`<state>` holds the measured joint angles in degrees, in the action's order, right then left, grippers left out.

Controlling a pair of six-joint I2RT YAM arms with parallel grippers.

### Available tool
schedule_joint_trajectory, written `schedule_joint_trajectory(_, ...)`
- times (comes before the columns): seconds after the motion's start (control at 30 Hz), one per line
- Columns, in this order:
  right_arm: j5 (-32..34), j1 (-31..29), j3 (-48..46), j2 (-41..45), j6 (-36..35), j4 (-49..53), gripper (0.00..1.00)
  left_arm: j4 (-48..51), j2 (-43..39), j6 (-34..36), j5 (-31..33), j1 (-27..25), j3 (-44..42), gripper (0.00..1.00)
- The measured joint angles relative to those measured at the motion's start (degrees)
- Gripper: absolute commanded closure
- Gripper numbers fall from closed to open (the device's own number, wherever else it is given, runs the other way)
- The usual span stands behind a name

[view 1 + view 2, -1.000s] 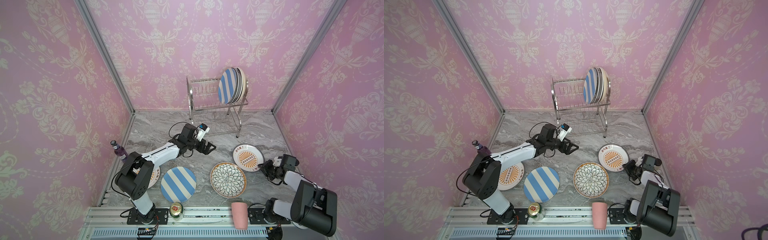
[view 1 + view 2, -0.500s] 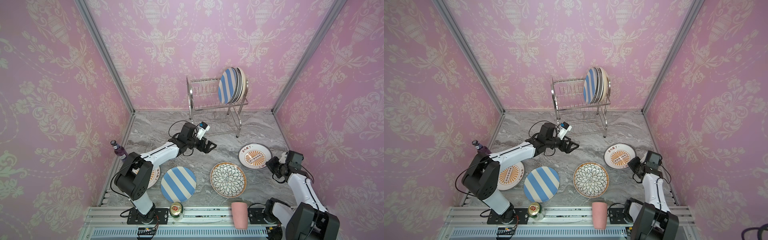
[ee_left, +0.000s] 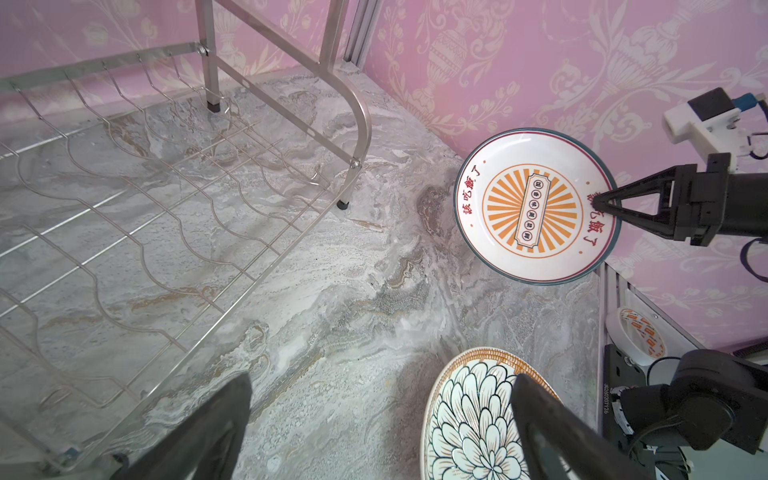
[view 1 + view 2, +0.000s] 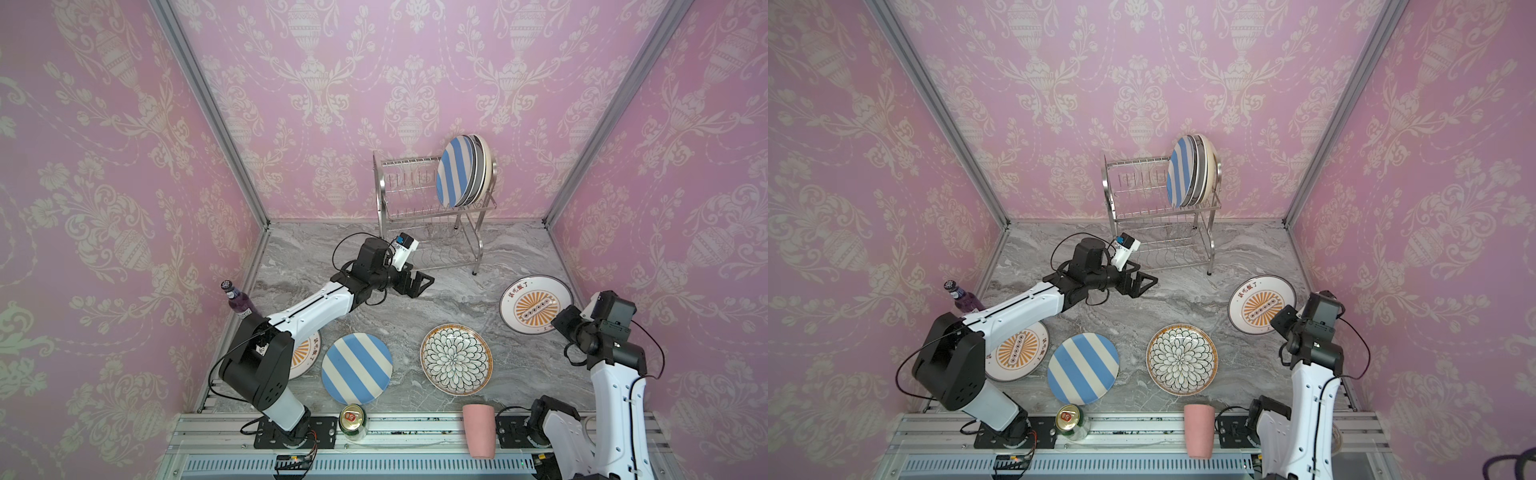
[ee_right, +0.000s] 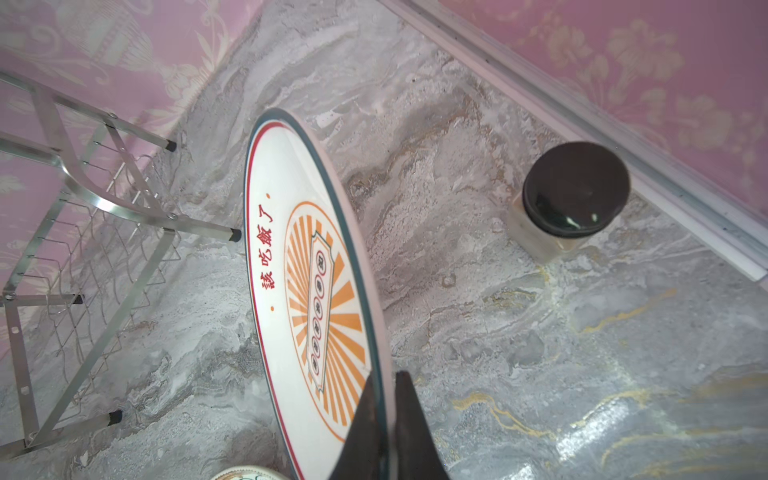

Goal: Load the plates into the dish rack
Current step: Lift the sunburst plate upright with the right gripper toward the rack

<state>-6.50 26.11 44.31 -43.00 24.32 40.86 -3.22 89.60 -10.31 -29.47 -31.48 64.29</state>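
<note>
My right gripper [image 4: 559,322] [image 5: 386,386] is shut on the rim of an orange-sunburst plate [image 4: 534,305] [image 5: 307,282] [image 3: 532,205], which it holds tilted above the table at the right. The steel dish rack [image 4: 428,195] [image 4: 1154,195] stands at the back; a blue-striped plate [image 4: 455,172] and others behind it stand in its upper tier. My left gripper [image 4: 424,282] [image 3: 382,386] hangs open and empty in front of the lower tier. On the table lie a petal plate [image 4: 456,358], a blue-striped plate [image 4: 356,368] and another sunburst plate [image 4: 1017,353], partly under the left arm.
A purple bottle [image 4: 237,297] stands by the left wall. A can [image 4: 352,422] and a pink cup [image 4: 478,430] sit on the front rail. A dark-lidded jar [image 5: 569,195] stands near the right wall, and a tape roll [image 3: 636,336] lies beyond the table edge.
My right gripper has closed on the sunburst plate, raised it off the table and carried it to the right. The left arm has barely moved.
</note>
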Motion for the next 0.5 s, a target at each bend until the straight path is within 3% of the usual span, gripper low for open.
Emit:
schedule_joint_trajectory(0.3, 1.4, -3.7, 9.9, 4.4, -1.6, 6.9, 1.00, 0.3, -12.9, -1.9, 6.2, 4.5, -3.5, 0.01)
schedule_joint_trajectory(0.5, 0.9, -7.3, 20.1, 4.6, -1.9, 9.7, 1.00, 0.5, -14.6, -2.8, 11.0, 10.3, -5.6, 0.01)
